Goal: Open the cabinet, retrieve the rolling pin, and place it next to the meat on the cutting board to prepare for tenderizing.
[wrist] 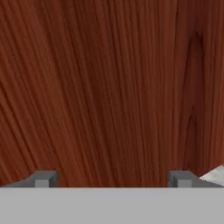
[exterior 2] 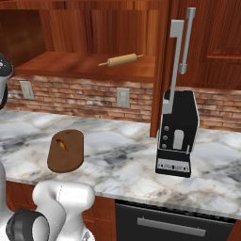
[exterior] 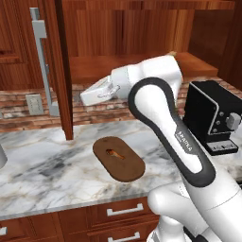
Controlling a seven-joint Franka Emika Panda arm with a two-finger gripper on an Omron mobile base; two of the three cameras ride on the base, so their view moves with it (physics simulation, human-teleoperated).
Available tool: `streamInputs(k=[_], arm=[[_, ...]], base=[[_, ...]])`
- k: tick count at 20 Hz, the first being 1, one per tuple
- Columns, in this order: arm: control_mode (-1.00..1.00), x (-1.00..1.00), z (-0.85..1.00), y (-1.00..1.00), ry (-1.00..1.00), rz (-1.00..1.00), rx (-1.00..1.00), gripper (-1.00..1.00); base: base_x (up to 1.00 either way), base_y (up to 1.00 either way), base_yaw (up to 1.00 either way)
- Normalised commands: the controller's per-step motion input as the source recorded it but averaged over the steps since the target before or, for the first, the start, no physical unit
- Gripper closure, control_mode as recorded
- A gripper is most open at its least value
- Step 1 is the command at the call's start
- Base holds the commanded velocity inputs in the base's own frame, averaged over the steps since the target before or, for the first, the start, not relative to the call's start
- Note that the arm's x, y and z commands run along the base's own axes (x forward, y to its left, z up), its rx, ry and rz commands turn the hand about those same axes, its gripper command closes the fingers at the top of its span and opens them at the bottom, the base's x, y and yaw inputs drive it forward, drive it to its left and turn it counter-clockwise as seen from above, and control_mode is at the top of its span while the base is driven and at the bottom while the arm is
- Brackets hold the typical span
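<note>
White arm (exterior: pixel 189 156), dark joints, grey lettering.

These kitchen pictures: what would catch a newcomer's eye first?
Most striking is the big white arm rising over the marble counter. Behind it the cabinet stands open, with the rolling pin lying on its shelf. Below, on the counter, the dark cutting board carries the small meat, and a black coffee machine stands to the right.

rolling pin (exterior 2: pixel 121 60) on cabinet (exterior 2: pixel 89 66) shelf, meat (exterior 2: pixel 62 145) on cutting board (exterior 2: pixel 66 150) — coffee machine (exterior 2: pixel 178 134) right
</note>
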Motion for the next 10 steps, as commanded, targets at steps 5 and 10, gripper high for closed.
streamInputs(k=[5,10], arm=[[-1.00,-0.06,0.06,-0.60,-0.07,-0.17,-0.10,-1.00],[-1.00,-0.01,0.14,-0.68,-0.02,-0.25,-0.05,-1.00]], base=[[0.00,0.00,0.00],[0.00,0.00,0.00]])
